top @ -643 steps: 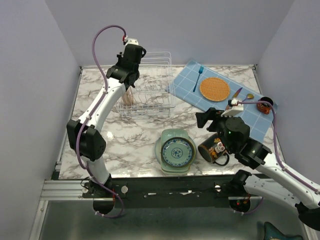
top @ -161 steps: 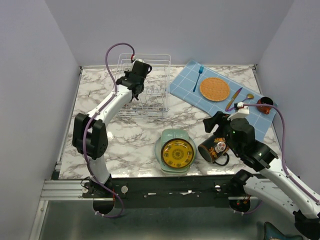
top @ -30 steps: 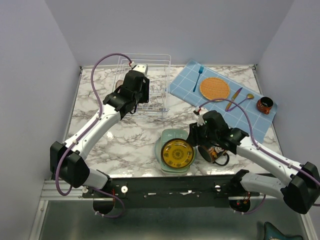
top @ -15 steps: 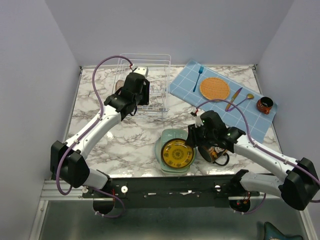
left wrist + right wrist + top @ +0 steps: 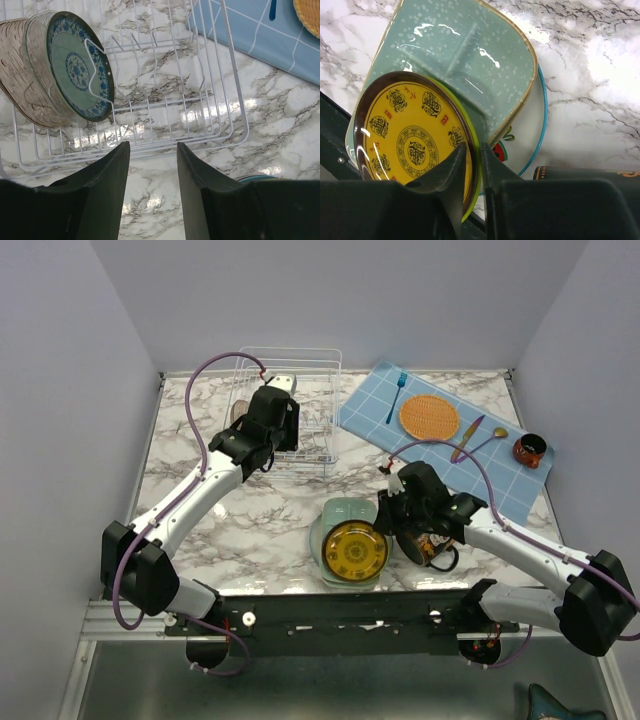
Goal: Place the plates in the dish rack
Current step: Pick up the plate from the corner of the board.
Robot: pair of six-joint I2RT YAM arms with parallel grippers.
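Note:
The yellow plate (image 5: 355, 551) (image 5: 410, 145) tops a stack near the table's front edge, over a mint-green rounded-square plate (image 5: 345, 512) (image 5: 465, 55) and a white watermelon plate (image 5: 530, 135). My right gripper (image 5: 386, 521) (image 5: 472, 147) is shut on the yellow plate's right rim, one finger above and one below. In the white wire dish rack (image 5: 305, 440) (image 5: 220, 120), a brownish plate (image 5: 20, 75) and a teal-patterned plate (image 5: 75, 70) stand upright at the left end. My left gripper (image 5: 283, 432) (image 5: 153, 146) hangs open and holds nothing, over the rack's near edge.
A black decorated mug (image 5: 425, 545) (image 5: 580, 172) lies right beside the plate stack, under my right arm. At the back right, a blue placemat (image 5: 450, 445) carries an orange woven mat (image 5: 429, 417), a blue fork (image 5: 397, 395), cutlery and a small red bowl (image 5: 529, 450).
My right gripper has slid onto the yellow plate's rim and its jaws have closed there. The left arm has shifted and come lower.

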